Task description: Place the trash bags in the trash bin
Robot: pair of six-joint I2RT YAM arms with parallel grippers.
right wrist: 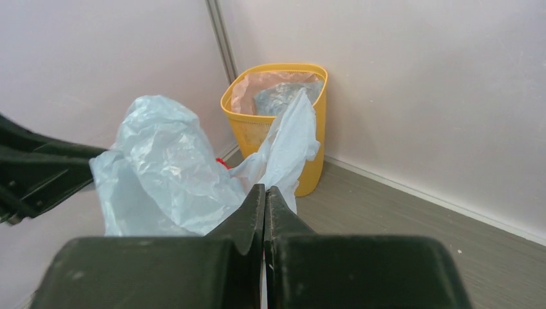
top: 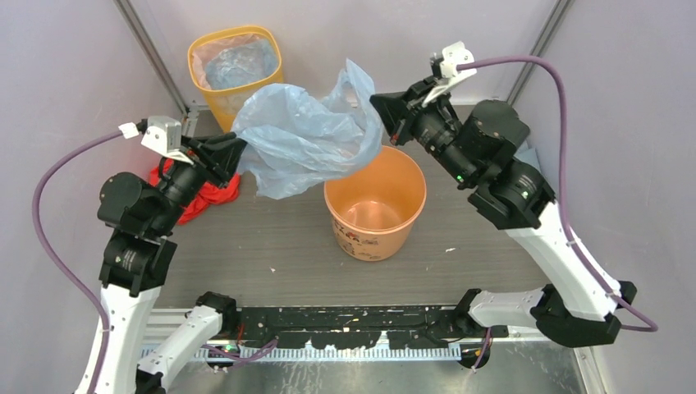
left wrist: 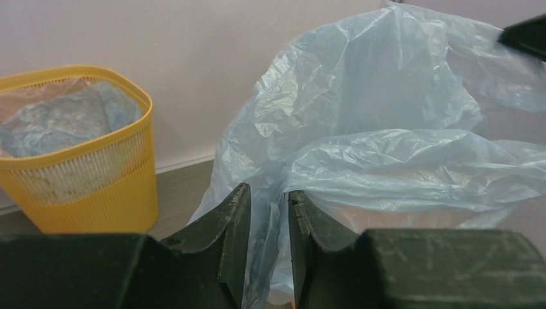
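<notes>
A crumpled light-blue trash bag (top: 304, 135) hangs stretched in the air between my two grippers. Its lower right part is over the back-left rim of the round orange trash bin (top: 369, 238), which stands open with nothing showing inside. My left gripper (top: 240, 152) pinches the bag's left end; in the left wrist view the film (left wrist: 386, 129) is bunched between the nearly closed jaws (left wrist: 269, 193). My right gripper (top: 382, 111) holds the bag's right end. In the right wrist view its jaws (right wrist: 265, 190) are pressed together on the bag (right wrist: 167, 174).
A taller yellow mesh bin (top: 234, 70), lined with a bag, stands at the back left corner; it also shows in the left wrist view (left wrist: 84, 174) and the right wrist view (right wrist: 312, 96). A red crumpled bag (top: 201, 197) lies on the table under my left arm. Walls close in on both sides.
</notes>
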